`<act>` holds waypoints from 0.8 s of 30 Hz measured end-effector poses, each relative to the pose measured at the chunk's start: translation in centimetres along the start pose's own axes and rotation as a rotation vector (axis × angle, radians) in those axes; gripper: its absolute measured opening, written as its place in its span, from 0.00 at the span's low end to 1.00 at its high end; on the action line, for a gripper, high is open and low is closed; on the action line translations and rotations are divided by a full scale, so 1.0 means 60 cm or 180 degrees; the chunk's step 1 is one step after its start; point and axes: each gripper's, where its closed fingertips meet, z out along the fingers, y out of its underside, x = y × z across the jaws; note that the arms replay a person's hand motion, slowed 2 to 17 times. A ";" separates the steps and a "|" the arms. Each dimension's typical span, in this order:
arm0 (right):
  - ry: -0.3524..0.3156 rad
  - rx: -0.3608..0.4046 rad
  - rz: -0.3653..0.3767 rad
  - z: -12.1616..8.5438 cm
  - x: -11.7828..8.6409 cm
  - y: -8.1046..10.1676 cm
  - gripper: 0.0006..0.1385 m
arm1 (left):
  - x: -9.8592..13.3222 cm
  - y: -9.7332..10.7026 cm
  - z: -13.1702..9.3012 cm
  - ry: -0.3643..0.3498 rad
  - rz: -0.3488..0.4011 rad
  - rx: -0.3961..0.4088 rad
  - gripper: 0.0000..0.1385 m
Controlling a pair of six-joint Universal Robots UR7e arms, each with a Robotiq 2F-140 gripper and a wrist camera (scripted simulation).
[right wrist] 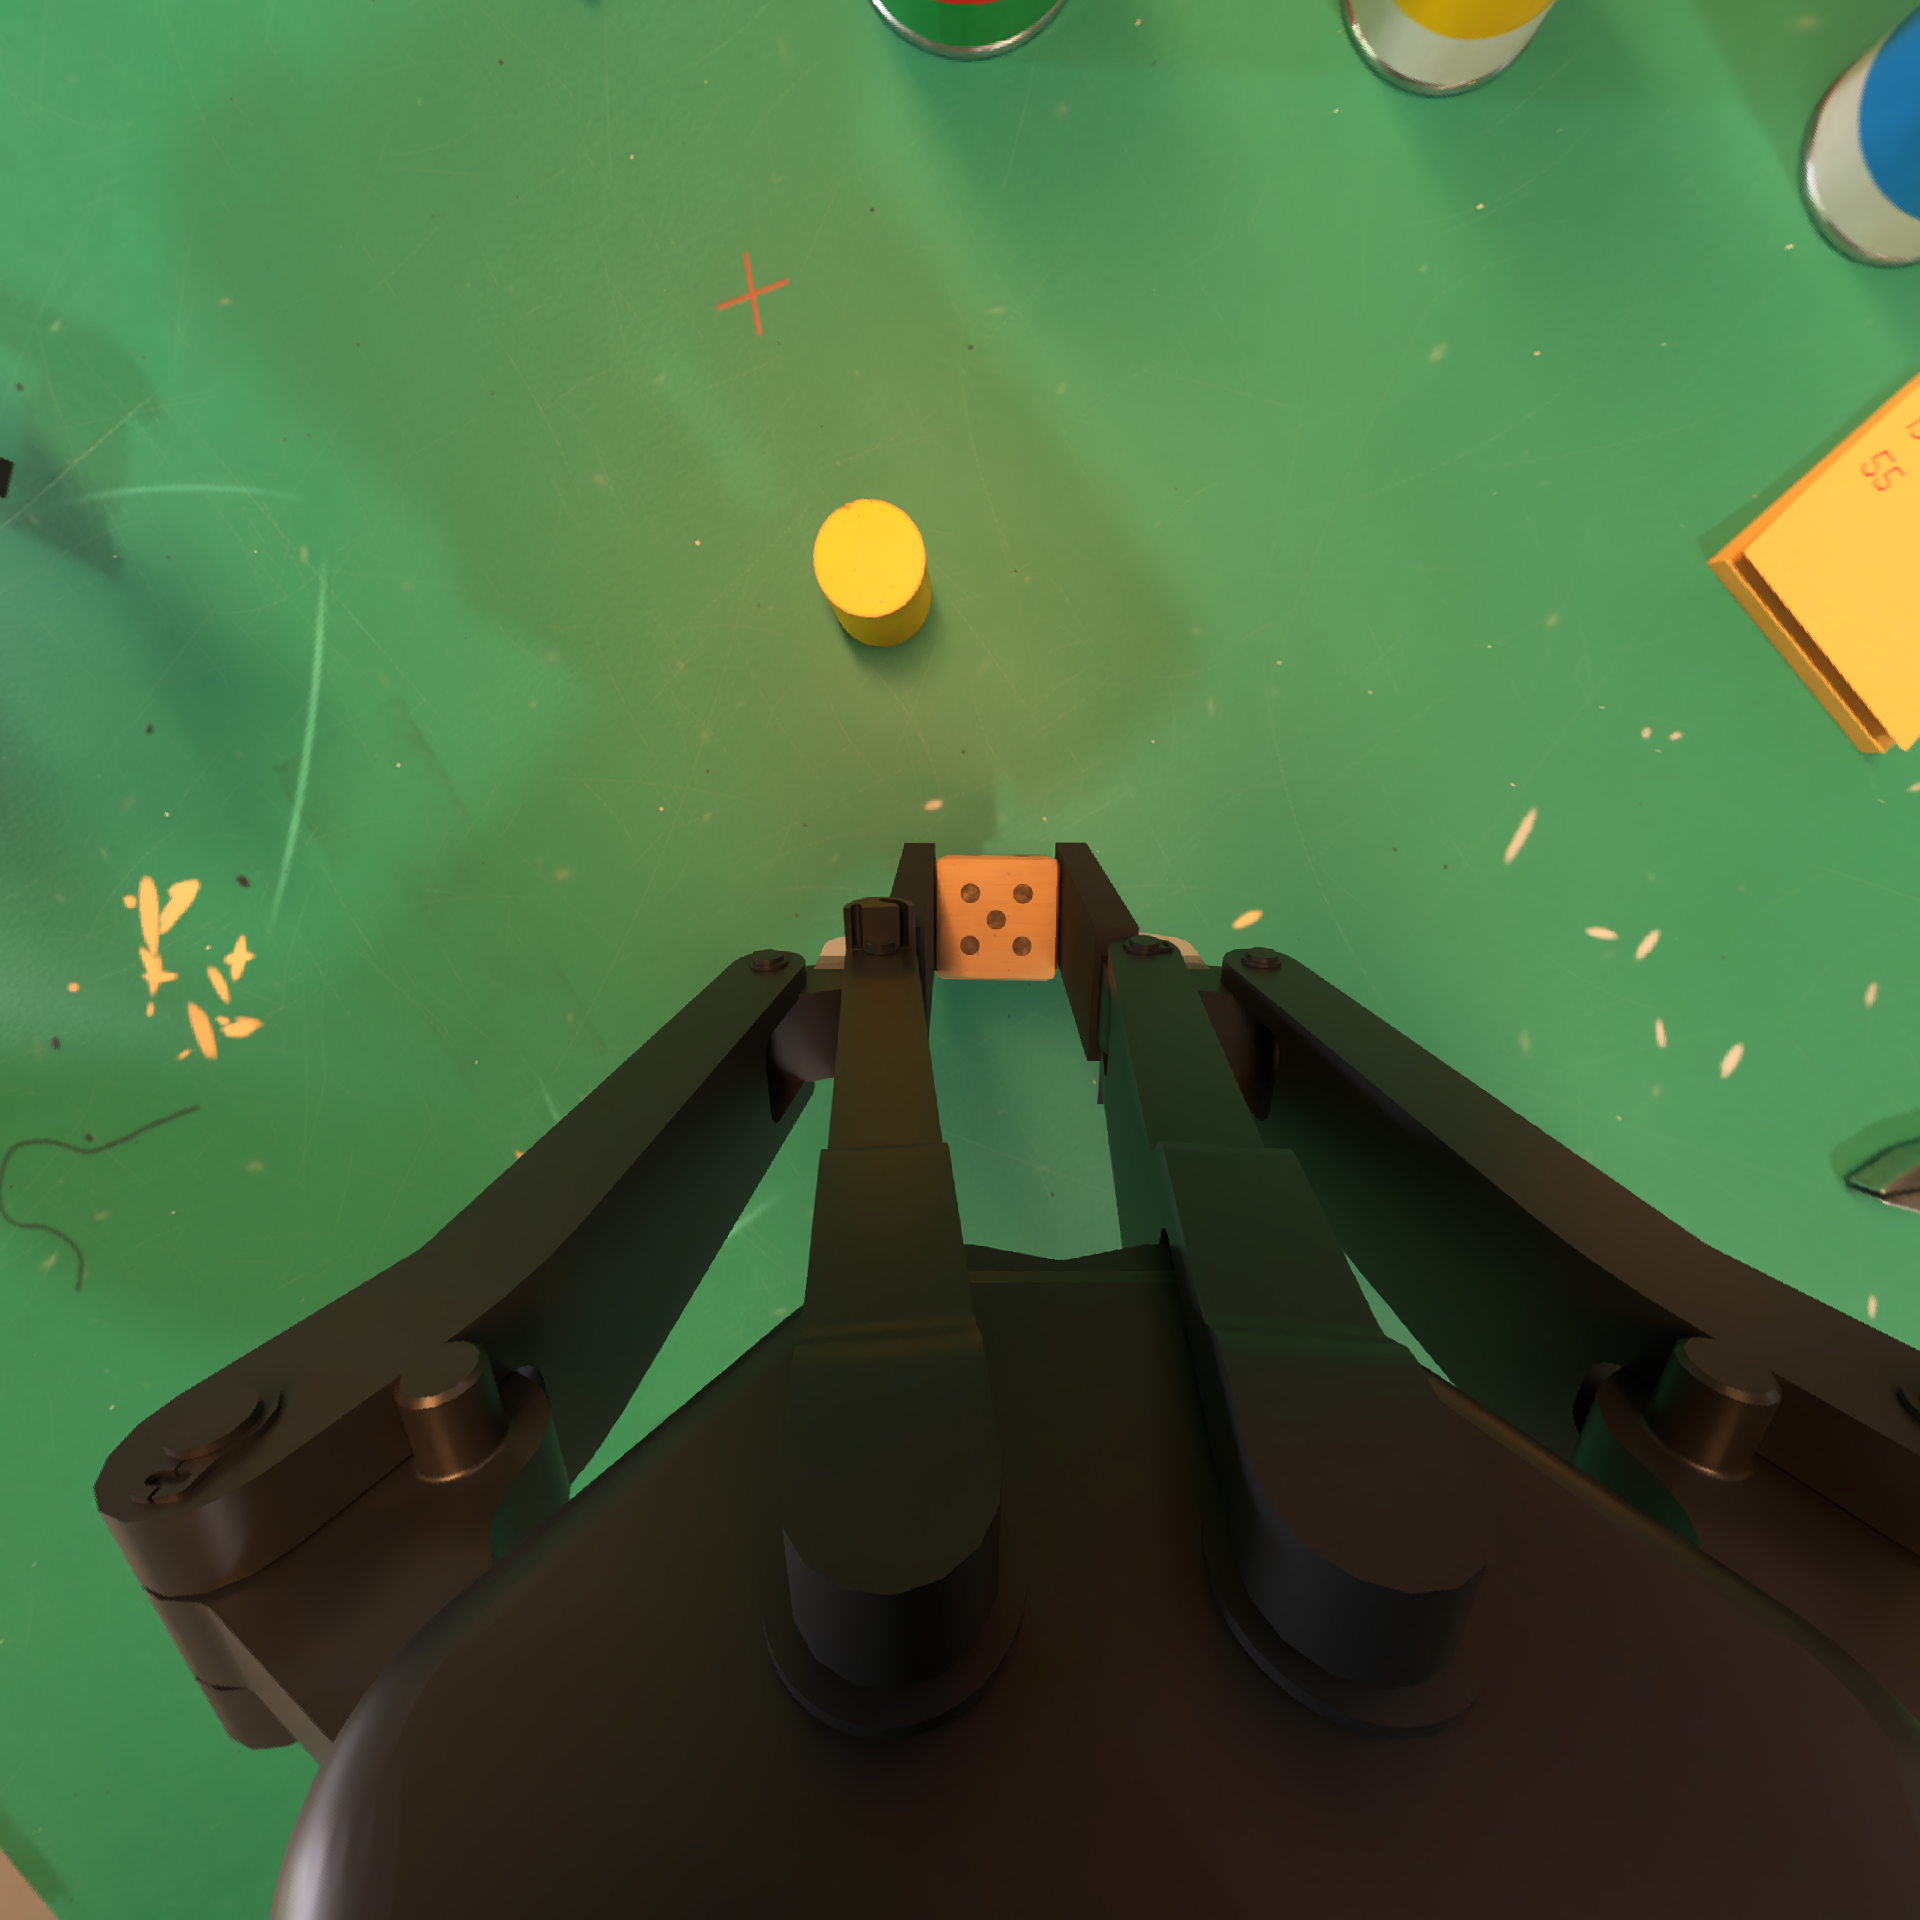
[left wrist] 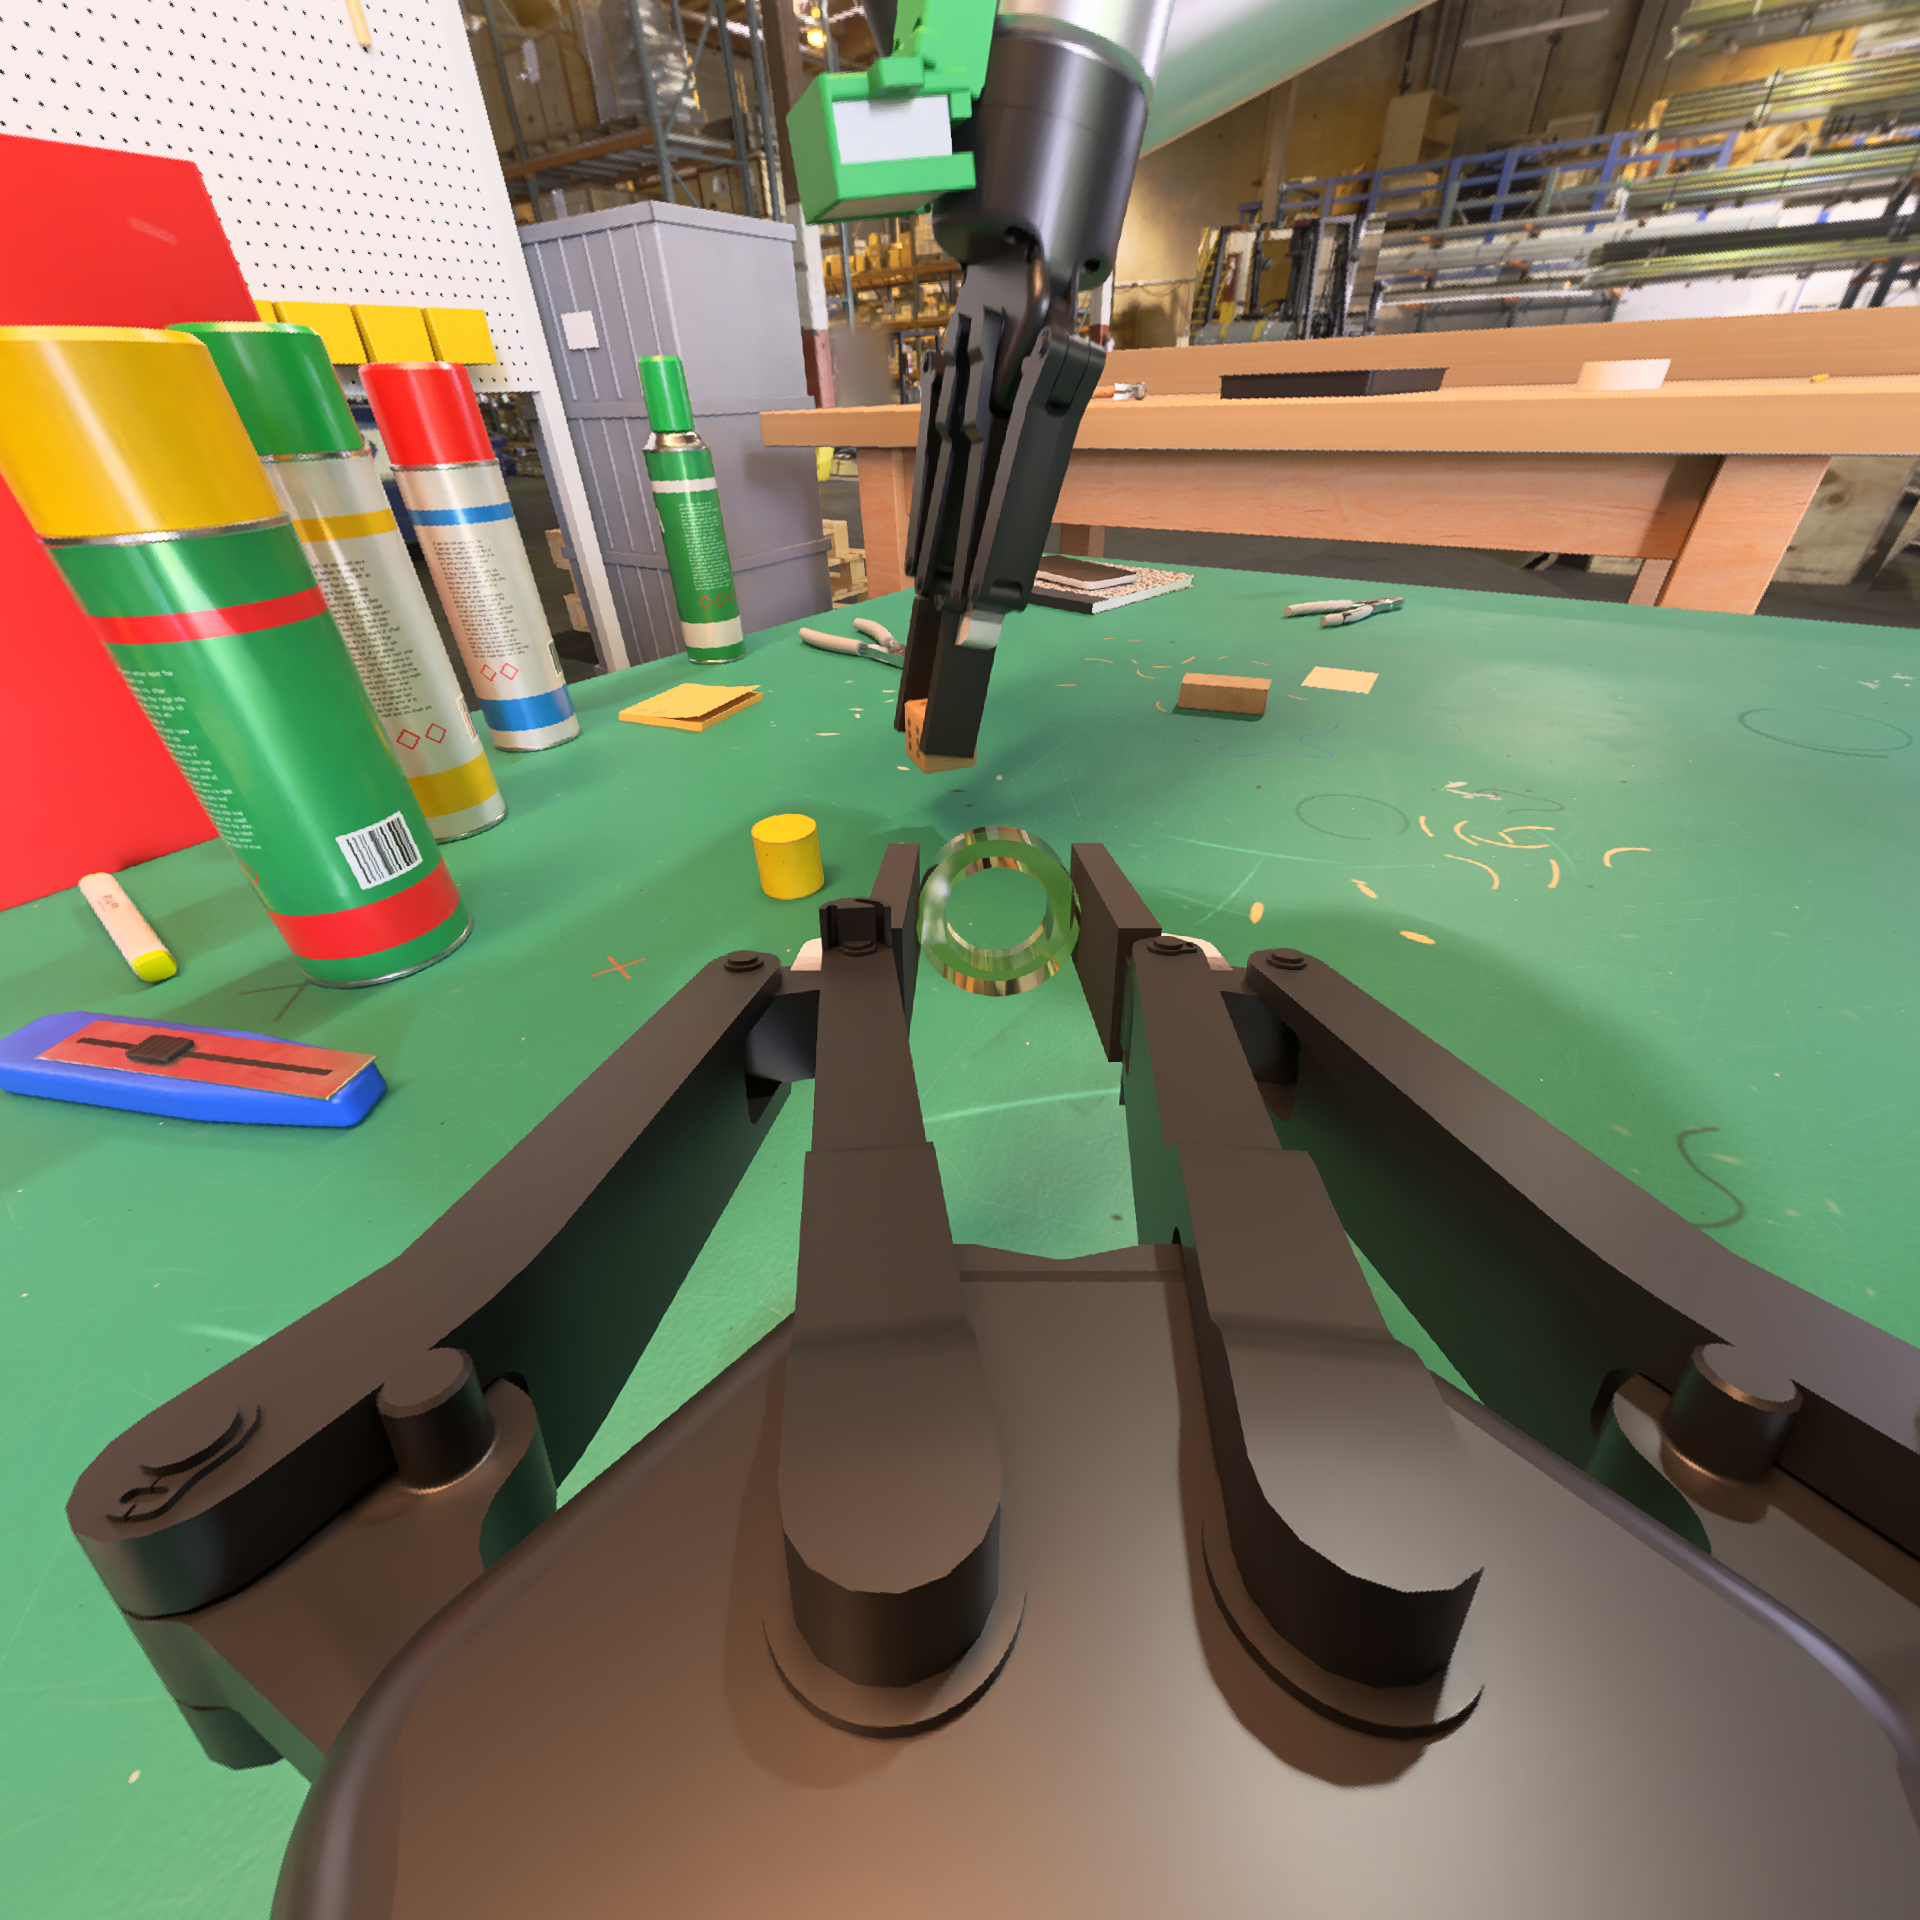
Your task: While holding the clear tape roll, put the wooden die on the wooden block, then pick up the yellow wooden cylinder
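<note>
Workshop in warehouse: pegboard (left wrist: 343,156), spray cans (left wrist: 229,644), pliers (left wrist: 1340,610), wood bench (left wrist: 1455,426).

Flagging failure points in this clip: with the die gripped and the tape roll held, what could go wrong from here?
1. The right gripper pinches the wooden die only at its fingertips; it may slip on the way to the wooden block.
2. The block is small and low, so the die could land off-centre and tumble.
3. The left gripper holds the clear tape roll near the yellow wooden cylinder; the arms may crowd there.
</note>
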 end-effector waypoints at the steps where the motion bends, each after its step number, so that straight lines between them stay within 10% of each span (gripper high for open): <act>1: 0.0008 0.0005 0.0005 -0.007 0.002 0.002 0.22 | 0.000 0.000 -0.001 -0.0003 0.0002 -0.0002 0.28; 24: 0.0647 0.0110 0.0808 -0.228 0.106 0.134 0.22 | 0.003 0.005 -0.018 -0.0109 0.0029 -0.0024 0.28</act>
